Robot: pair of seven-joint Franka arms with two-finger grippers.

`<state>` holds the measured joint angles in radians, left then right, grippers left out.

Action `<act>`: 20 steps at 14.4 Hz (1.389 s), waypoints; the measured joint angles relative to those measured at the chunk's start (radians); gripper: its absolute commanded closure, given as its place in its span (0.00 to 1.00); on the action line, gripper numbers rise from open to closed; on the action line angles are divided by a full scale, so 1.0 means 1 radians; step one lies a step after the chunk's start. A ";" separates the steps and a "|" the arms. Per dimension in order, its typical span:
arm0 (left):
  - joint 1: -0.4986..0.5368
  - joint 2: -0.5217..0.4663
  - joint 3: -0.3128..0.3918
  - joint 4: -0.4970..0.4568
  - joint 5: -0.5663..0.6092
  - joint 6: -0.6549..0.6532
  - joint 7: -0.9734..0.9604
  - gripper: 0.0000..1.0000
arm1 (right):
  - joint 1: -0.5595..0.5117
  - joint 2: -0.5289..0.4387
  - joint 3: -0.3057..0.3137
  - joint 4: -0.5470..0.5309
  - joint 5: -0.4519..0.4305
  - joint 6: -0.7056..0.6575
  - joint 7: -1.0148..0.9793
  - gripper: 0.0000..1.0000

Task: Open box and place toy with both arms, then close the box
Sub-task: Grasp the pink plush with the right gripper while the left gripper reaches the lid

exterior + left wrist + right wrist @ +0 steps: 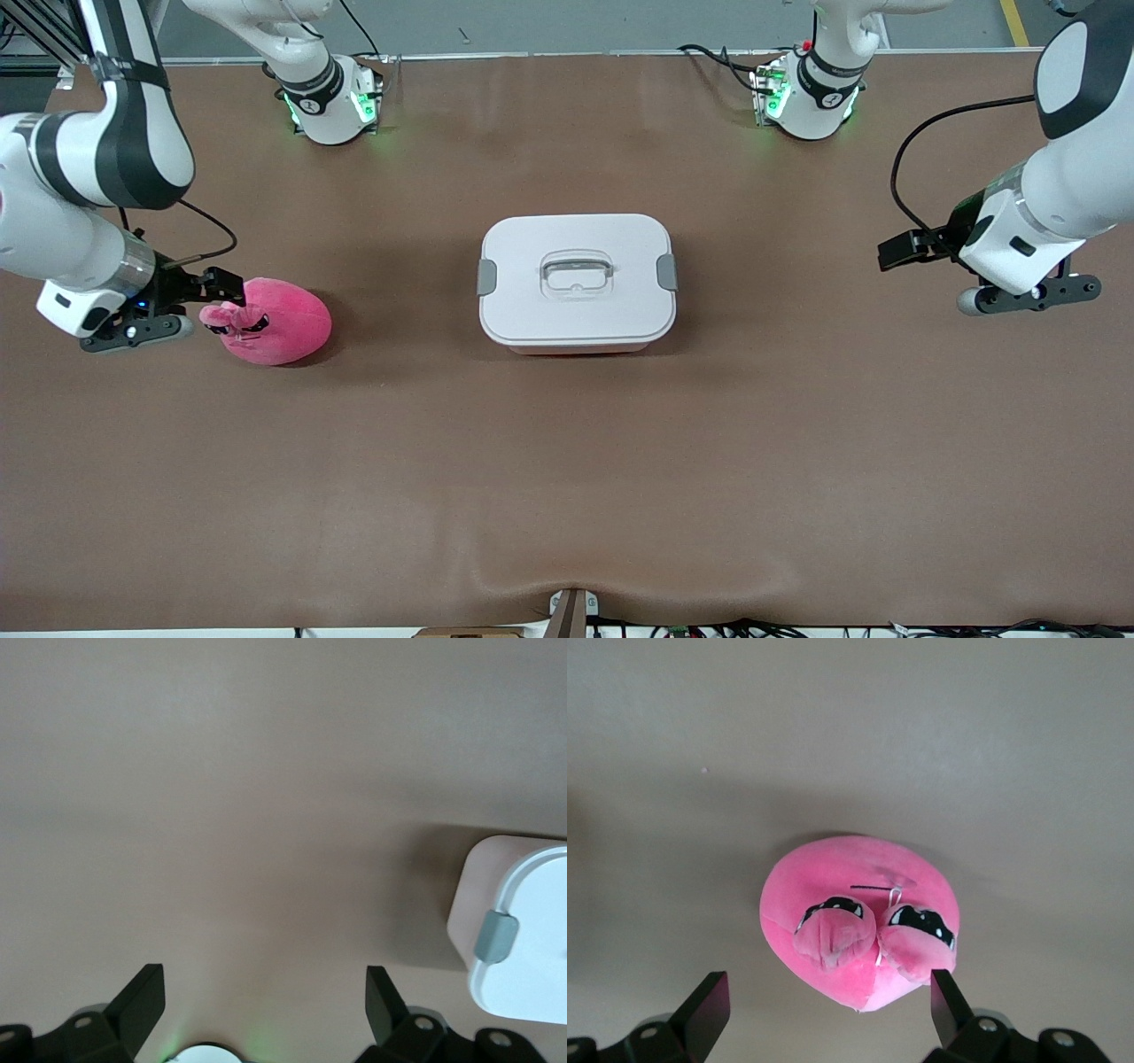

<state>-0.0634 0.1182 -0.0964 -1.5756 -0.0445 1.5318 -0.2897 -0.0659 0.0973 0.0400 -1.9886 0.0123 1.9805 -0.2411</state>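
Note:
The box point(576, 306) stands at the middle of the table, its white lid point(532, 248) on and a grey clip point(486, 276) at each end. Toward the right arm's end lies the pink toy point(282, 321). My right gripper point(220, 303) hangs raised right beside the toy, open. In the right wrist view the toy point(850, 895) lies just ahead of the right gripper point(828, 997), its lower edge level with the fingertips point(709, 1001), untouched. My left gripper point(905, 250) hovers open and empty over bare table toward the left arm's end. In the left wrist view the box point(532, 930) is well off from the left gripper point(264, 990).
Both arm bases point(332, 102) point(806, 93) stand along the table edge farthest from the front camera. A black cable point(921, 142) loops from the left arm. A small bracket point(571, 611) sits at the table's nearest edge. The brown mat point(567, 461) spreads wide nearer the camera.

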 measured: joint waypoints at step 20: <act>-0.017 0.035 -0.229 -0.114 -0.036 0.239 -0.867 0.00 | -0.011 0.051 0.020 -0.070 0.000 0.084 -0.012 1.00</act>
<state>-0.0805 0.1528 -0.3254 -1.6894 -0.0810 1.7710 -1.1568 -0.0766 0.1487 0.0597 -2.0582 0.0124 2.0648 -0.2529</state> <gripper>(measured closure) 0.000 0.925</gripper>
